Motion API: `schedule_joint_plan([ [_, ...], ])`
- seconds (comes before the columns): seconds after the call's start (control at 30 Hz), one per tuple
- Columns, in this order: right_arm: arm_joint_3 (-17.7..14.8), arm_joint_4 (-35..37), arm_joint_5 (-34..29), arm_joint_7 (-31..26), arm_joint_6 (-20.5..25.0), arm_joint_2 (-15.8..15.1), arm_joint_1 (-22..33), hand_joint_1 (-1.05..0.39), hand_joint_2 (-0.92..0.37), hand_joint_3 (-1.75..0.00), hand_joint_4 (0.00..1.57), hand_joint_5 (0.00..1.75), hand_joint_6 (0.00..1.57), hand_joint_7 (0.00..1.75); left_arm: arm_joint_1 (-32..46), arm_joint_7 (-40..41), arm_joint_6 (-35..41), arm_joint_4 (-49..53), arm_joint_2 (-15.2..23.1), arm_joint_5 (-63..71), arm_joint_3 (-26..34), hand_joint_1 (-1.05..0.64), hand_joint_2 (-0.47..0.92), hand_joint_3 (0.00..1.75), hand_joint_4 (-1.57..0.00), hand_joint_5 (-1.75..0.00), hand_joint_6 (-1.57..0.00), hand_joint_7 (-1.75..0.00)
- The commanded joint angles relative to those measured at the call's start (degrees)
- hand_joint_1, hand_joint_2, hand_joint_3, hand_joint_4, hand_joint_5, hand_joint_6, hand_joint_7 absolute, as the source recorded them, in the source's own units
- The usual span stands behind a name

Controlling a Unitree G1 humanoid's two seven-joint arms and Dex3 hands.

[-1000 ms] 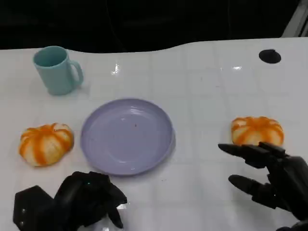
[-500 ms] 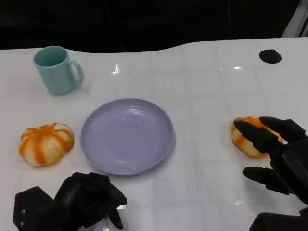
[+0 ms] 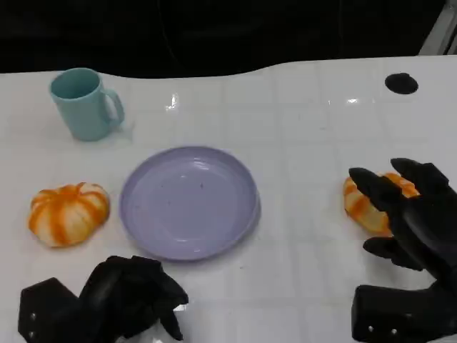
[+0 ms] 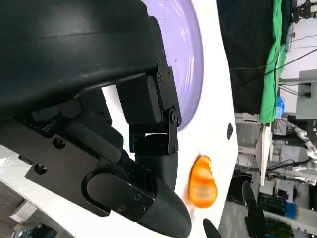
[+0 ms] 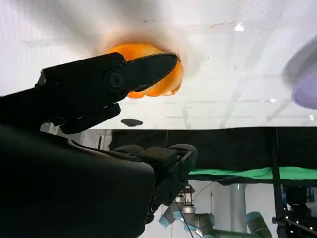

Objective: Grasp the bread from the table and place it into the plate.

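Two orange-and-white striped bread rolls lie on the white table. One bread (image 3: 68,213) is left of the empty lavender plate (image 3: 188,201). The other bread (image 3: 361,207) is to the plate's right, half covered by my right hand (image 3: 414,218), whose spread fingers reach over its top and near side. In the right wrist view a finger (image 5: 124,74) lies across this bread (image 5: 159,85), which still rests on the table. My left hand (image 3: 125,296) sits at the table's near edge, below the plate, fingers curled in on nothing. The left wrist view shows the plate (image 4: 190,59) and the right bread (image 4: 202,184).
A teal cup (image 3: 84,103) stands at the back left, behind the left bread. A small black disc (image 3: 400,83) lies at the back right. The table's far edge curves against a dark background.
My right hand has moved forward over the right bread, its fingers now covering much of it. The left hand, plate, cup and left bread have stayed put.
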Motion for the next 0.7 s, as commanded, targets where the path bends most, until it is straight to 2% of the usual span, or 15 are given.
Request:
schedule_joint_plan([
  [0.03, 1.1, 2.9, 0.7, 0.5, 1.3, -1.3, -2.7, -0.47, -0.86, 0.00, 0.00, 0.39, 0.28, 0.01, 0.6, -0.3, 0.1, -0.2, 0.5, -0.5, 0.2, -1.05, 0.80, 0.00, -1.47, -0.97, -1.57, -0.48],
  [0.3, 2.6, 7.4, 2.2, 2.9, 2.9, -1.7, -7.2, -0.42, -0.83, 0.00, 0.00, 0.39, 0.29, 0.01, 1.1, 0.2, -0.1, -0.9, 0.5, 0.2, -0.2, -1.05, 0.80, 0.00, -1.48, -0.98, -1.57, -0.48],
  [0.7, 4.7, 16.9, 4.4, 2.7, 3.0, -1.7, -13.2, -0.41, -0.82, 0.00, 0.00, 0.39, 0.30, 0.00, 1.2, 0.7, -0.2, -1.2, 0.7, 0.7, -0.4, -1.05, 0.81, 0.01, -1.47, -0.99, -1.57, -0.48],
])
